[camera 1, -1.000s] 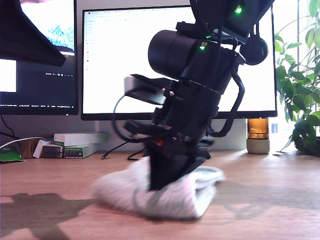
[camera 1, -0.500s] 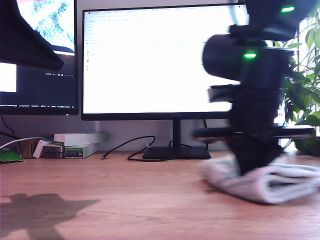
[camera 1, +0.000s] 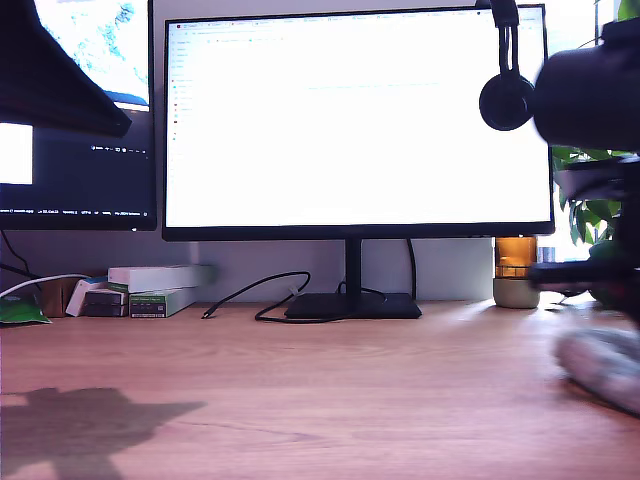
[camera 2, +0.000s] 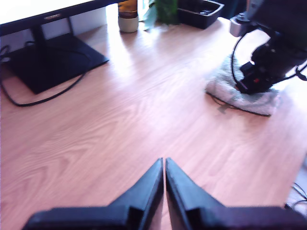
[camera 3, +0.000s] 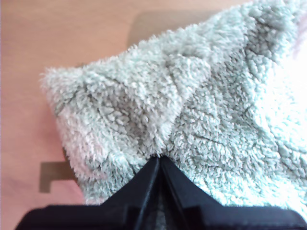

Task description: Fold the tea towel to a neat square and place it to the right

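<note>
jaws of my second gripper are pressed together on a pinch of the tea towel, the fluffy pile bunched right at the tips. the towel lies folded on the wooden desk, at the far edge of the exterior view's right, partly cut off by the frame, with the arm over it. my first gripper hangs over bare desk well apart from the towel, its jaws closed with nothing between them (only a thin slit shows). beyond it sit the monitor stand and a black cable.

what worries me: the pile is soft and clingy, so if i open and lift off quickly the top layer may ride up with the fingertips and undo the fold. dragging further could also skew the square.
</note>
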Motion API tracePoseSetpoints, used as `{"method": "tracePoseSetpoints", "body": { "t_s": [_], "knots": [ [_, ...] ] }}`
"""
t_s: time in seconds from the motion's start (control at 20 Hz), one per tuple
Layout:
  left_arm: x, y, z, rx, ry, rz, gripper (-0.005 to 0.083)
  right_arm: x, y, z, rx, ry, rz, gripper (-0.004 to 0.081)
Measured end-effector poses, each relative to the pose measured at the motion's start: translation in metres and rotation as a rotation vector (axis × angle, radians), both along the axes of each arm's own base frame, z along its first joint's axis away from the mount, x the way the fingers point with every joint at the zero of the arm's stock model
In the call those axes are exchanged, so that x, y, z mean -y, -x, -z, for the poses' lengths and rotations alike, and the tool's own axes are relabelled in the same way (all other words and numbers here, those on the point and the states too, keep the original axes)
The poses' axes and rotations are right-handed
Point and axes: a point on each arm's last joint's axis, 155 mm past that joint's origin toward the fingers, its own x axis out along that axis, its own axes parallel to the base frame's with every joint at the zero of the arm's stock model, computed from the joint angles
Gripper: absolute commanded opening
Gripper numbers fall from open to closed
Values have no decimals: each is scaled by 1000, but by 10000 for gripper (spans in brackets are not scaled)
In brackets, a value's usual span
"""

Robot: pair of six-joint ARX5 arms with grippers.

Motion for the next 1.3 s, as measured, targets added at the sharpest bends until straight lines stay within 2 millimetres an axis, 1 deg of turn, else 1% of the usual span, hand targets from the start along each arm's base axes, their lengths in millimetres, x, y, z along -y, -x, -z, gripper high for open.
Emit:
{"method": "tracePoseSetpoints", "body": {
  "t_s": [0.1,0.25,0.45,0.7,0.8,0.9,1.0,1.15,1.2,1.3],
  "knots": [
    [2,3,-1,-3,8,17,-21,8,17,1,-28,12,18,0],
    [5,6,-2,-7,17,38,-21,10,29,1,-42,-8,36,0],
    [6,7,-2,-8,21,49,-21,23,28,-5,10,46,57,0],
    [6,7,-3,-5,23,50,-21,24,26,-12,50,45,10,0],
    [7,7,-3,-5,24,50,-21,23,23,-18,75,36,0,0],
    [7,7,-4,-2,25,50,-21,18,12,-35,137,14,-18,0],
    [7,6,-7,10,31,49,-21,7,-12,-64,255,-22,-54,0],
    [7,2,-13,36,41,39,-21,-13,-47,-116,453,-45,-188,0],
    [7,0,-14,44,42,32,-21,-21,-56,-129,511,-64,-224,0],
    [4,-6,-17,65,42,3,-21,-28,-70,-147,599,-67,-267,0]
  ]
}}
